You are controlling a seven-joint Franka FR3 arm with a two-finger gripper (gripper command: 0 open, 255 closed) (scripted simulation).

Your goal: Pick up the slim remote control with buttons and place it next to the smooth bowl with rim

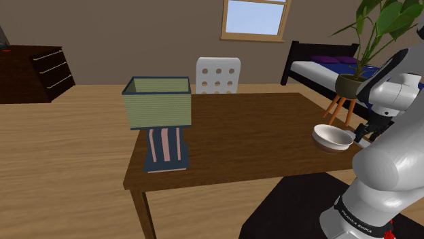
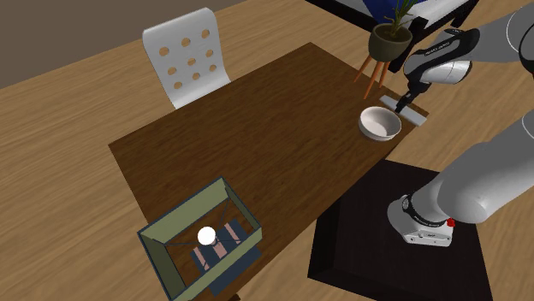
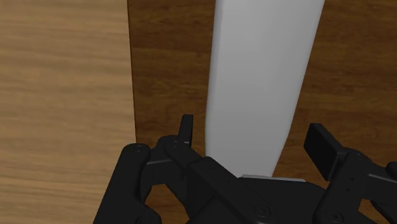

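Black fingers (image 3: 324, 145) of the tool (image 3: 254, 137) stand apart, straddling the pale remote (image 3: 261, 76) without touching it. Its long axis runs straight ahead between them, across their closing line. The remote lies flat on the table (image 2: 257, 120), just beside the bowl (image 2: 379, 125), on the bowl's table-edge side.

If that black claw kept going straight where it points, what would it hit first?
Most likely the slim pale grey remote lying on the dark wooden table; the black gripper points down at it, fingers open.
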